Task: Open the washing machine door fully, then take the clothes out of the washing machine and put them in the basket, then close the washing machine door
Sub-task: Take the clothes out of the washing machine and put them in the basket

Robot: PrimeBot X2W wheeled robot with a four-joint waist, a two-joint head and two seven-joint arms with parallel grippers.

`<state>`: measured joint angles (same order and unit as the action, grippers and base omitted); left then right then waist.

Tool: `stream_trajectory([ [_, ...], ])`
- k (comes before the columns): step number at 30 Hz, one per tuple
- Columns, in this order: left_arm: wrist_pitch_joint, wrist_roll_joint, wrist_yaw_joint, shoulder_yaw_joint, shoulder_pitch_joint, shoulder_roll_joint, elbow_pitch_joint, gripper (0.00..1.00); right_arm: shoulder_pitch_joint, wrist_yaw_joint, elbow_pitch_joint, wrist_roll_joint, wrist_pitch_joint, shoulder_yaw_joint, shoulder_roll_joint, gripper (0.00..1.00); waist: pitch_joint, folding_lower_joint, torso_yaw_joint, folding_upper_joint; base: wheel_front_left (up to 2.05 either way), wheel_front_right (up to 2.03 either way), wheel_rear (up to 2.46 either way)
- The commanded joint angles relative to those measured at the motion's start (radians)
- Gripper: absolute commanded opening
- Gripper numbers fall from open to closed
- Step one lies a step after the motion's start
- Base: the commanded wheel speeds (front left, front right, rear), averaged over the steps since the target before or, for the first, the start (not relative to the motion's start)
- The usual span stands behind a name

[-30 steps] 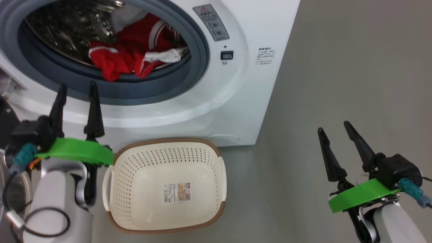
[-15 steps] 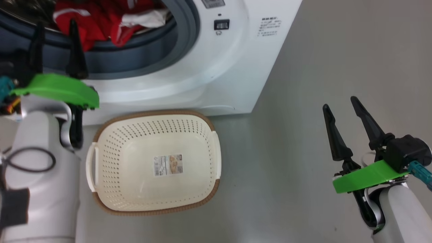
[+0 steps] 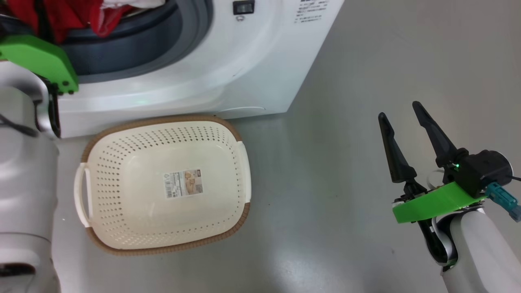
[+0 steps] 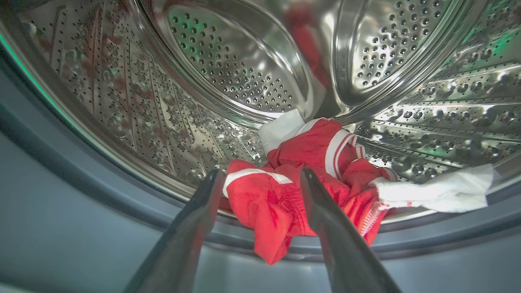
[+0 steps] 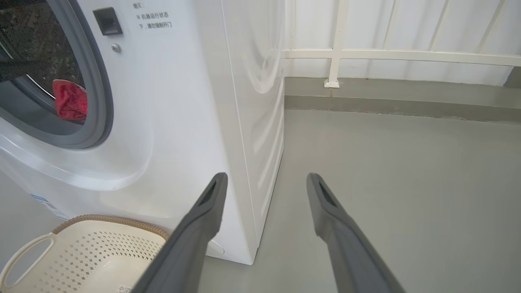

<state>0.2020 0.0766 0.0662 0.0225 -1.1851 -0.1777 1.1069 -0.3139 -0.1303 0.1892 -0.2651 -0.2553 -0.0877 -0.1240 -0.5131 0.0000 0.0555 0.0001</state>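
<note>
Our left tool (image 4: pixel 261 174) stands with its two fingers apart and nothing clamped between them. Its tips are at the mouth of the drum (image 4: pixel 228 69) and point into it. In the left wrist view the clothes (image 4: pixel 268 199) lie at 12 o'clock from those tips. The red heap shows between and behind the fingers, and we cannot tell whether the tips touch the cloth. The heap rests at the bottom front of the drum, with one red fold hanging at 6 o'clock over the grey ring (image 4: pixel 81 195). A white piece (image 4: pixel 439 191) stretches from the heap toward 3 o'clock along the drum's front edge. Our right tool (image 3: pixel 399 110) is likewise spread and holds nothing. It sits at 4 o'clock in the head view, above the grey floor (image 3: pixel 346 61), and is well apart from everything else. In the right wrist view its fingers point past the washer's corner, with the round opening and a patch of red at 10 o'clock. The washer (image 3: pixel 252 73) fills the head view from 10 to 12 o'clock, and red cloth shows in its opening at 11 o'clock. The basket (image 3: pixel 163 120) stands upright on the floor at 8 o'clock in that view, just in front of the washer. Its far rim is close under the washer's front. Its bare bottom shows a paper label (image 3: pixel 183 184).
</note>
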Motion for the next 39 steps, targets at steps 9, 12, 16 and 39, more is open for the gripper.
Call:
stream_trajectory([
  [9, -0.058, -0.043, 0.045, -0.031, -0.084, -0.109, 0.105, 1.00, -0.025, 0.000, 0.001, -0.036, -0.006, -0.049, 0.010, 1.00, -0.047, 0.0000, 0.046, -0.0001, 0.00, 0.00, 0.00],
  [12, -0.083, -0.050, 0.049, -0.041, -0.100, -0.134, 0.128, 1.00, -0.031, 0.000, 0.004, -0.048, -0.006, -0.054, 0.013, 1.00, -0.059, 0.0000, 0.056, -0.0001, 0.00, 0.00, 0.00],
  [16, -0.094, -0.052, 0.052, -0.049, -0.114, -0.163, 0.145, 1.00, -0.037, 0.000, 0.007, -0.058, -0.006, -0.064, 0.014, 1.00, -0.074, 0.0000, 0.072, -0.0001, 0.00, 0.00, 0.00],
  [39, -0.084, -0.005, 0.015, -0.066, -0.129, -0.171, 0.173, 0.00, -0.050, 0.000, 0.022, -0.064, -0.006, -0.071, 0.017, 1.00, -0.080, 0.0000, 0.094, -0.0001, 0.00, 0.00, 0.00],
])
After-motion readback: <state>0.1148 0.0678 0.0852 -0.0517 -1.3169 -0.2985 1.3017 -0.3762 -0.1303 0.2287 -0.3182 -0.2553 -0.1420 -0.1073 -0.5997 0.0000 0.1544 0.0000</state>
